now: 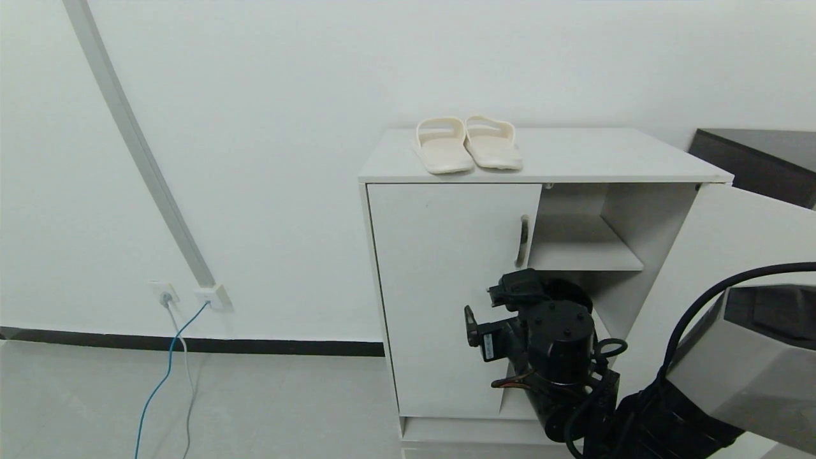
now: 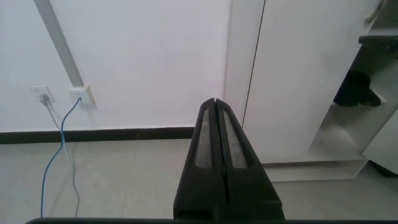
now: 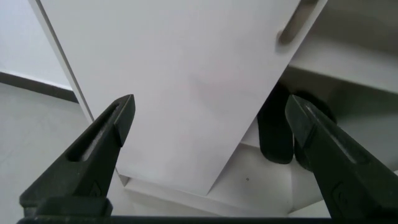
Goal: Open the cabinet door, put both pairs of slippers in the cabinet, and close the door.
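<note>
A cream pair of slippers (image 1: 467, 144) lies on top of the white cabinet (image 1: 612, 156). The cabinet's left door (image 1: 446, 299) is shut and its right door (image 1: 720, 255) stands swung open. A black pair of slippers (image 3: 278, 134) sits in the lower compartment, also seen from the left wrist as a dark slipper (image 2: 356, 90). My right gripper (image 3: 210, 104) is open in front of the left door's edge, just outside the lower compartment, holding nothing. My left gripper (image 2: 214, 106) is shut and empty, low over the floor to the cabinet's left.
A bare shelf (image 1: 583, 255) divides the open side of the cabinet. Wall sockets (image 1: 167, 294) with a blue cable (image 1: 159, 382) sit low on the wall at the left. A dark piece of furniture (image 1: 758, 159) stands at the right. Open floor lies left of the cabinet.
</note>
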Controlling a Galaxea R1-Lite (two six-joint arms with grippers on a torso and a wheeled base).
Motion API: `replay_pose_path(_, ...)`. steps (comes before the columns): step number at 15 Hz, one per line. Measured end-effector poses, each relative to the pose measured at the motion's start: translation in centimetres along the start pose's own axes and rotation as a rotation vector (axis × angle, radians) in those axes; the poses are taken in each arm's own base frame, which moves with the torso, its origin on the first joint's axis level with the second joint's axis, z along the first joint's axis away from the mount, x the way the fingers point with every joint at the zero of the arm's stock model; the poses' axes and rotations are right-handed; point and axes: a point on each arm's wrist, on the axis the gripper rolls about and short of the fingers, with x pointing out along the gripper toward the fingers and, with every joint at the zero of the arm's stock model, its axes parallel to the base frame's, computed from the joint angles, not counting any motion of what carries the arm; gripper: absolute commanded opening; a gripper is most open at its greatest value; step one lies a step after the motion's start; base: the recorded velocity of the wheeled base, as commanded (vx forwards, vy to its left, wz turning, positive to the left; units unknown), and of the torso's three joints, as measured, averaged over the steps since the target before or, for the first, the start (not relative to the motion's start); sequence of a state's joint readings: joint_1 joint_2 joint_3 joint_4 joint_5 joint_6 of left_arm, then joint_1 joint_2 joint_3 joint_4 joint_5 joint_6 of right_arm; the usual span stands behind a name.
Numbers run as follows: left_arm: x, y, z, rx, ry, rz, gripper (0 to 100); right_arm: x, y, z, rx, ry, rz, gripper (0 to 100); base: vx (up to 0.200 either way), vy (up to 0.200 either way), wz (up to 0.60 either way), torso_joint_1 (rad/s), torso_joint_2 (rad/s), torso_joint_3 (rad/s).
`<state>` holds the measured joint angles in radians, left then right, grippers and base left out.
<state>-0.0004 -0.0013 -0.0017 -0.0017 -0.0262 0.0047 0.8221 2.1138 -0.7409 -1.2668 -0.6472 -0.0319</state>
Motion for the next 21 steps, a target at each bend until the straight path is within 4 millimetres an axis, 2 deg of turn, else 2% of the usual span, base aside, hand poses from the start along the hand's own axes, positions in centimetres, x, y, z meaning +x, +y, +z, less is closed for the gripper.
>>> replay_pose_path(10, 0.00, 0.00, 0.00, 0.001, 0.000, 0.001, 0, -0.09, 0.09, -0.05, -0.001, 0.002, 0.003, 100, 0.000, 0.000, 0.00, 0.184, -0.50, -0.320)
replay_pose_path(21, 0.00, 0.00, 0.00, 0.000, 0.000, 0.000, 0, -0.08, -0.35, -0.19, 0.004, 0.000, 0.024, 100, 0.000, 0.000, 0.00, 0.235, -0.55, -0.315)
